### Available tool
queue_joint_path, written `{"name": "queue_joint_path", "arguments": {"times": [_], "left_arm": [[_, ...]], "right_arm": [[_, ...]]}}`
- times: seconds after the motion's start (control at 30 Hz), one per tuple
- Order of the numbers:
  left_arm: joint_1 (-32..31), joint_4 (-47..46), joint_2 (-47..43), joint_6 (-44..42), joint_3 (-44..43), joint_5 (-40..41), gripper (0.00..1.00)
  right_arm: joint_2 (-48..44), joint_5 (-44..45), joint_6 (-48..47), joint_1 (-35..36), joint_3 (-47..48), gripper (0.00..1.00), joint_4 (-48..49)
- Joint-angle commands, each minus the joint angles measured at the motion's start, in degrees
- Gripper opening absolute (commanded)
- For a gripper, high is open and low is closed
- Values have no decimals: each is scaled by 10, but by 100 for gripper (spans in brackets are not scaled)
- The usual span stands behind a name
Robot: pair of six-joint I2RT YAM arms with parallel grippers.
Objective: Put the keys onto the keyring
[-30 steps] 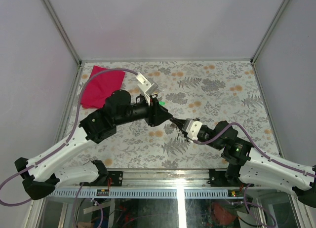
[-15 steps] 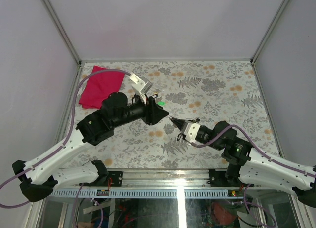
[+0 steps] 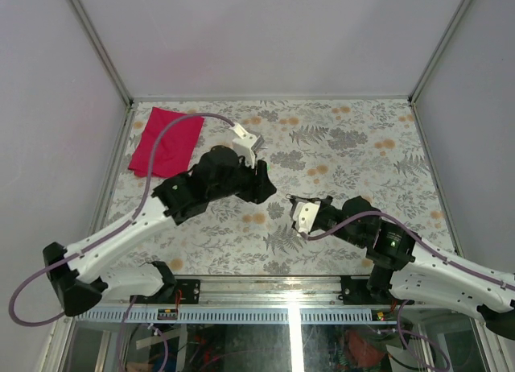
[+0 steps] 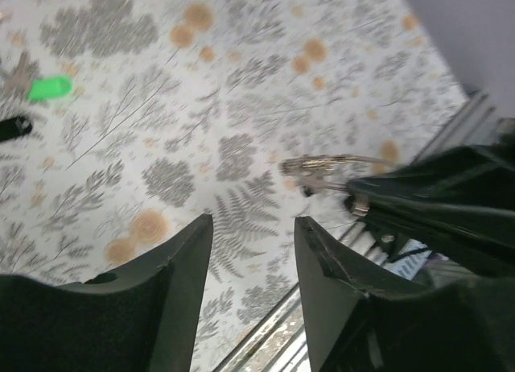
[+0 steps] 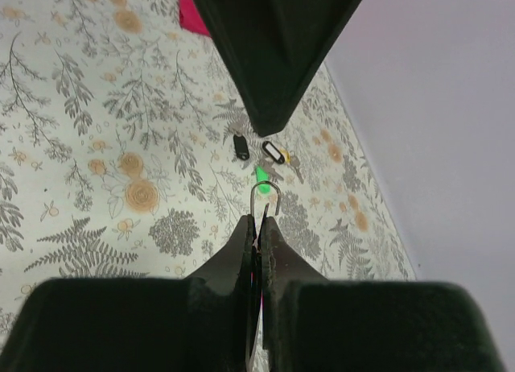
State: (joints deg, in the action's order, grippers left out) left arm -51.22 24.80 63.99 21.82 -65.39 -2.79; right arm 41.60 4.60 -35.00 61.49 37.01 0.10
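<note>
A: So, what's on the floral table (image 3: 362, 146), biggest first?
B: Red cloth (image 3: 165, 142) at the far left. The left gripper (image 4: 253, 223) hangs over the middle, fingers apart, nothing between them.
A: And the right gripper (image 5: 259, 221)?
B: Fingers together, pinching the keyring (image 4: 314, 164) at their tips, just right of the left gripper.
A: The keys (image 5: 240, 146)?
B: Lying on the table farther out, just beside the green piece (image 5: 262, 175).

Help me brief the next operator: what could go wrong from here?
The right gripper pinches only a thin edge of the keyring; a bump from the open left gripper close by might twist it loose.
The tiny keys lie beside the green piece, so a pick could miss or grab the wrong thing.
</note>
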Motion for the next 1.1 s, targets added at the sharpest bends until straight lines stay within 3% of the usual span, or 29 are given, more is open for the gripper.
{"name": "queue_joint_path", "arguments": {"times": [0.0,0.13,0.53,1.07], "left_arm": [[52,67,65,14,-24,5,48],[89,74,131,-4,-39,2,53],[176,69,325,-37,-124,6,53],[244,61,379,-53,-130,3,53]], "right_arm": [[-20,32,1,-1,38,0,-39],[-34,28,23,-2,43,0,-69],[-41,15,66,-1,49,0,-100],[-38,15,67,-1,50,0,-115]]}}
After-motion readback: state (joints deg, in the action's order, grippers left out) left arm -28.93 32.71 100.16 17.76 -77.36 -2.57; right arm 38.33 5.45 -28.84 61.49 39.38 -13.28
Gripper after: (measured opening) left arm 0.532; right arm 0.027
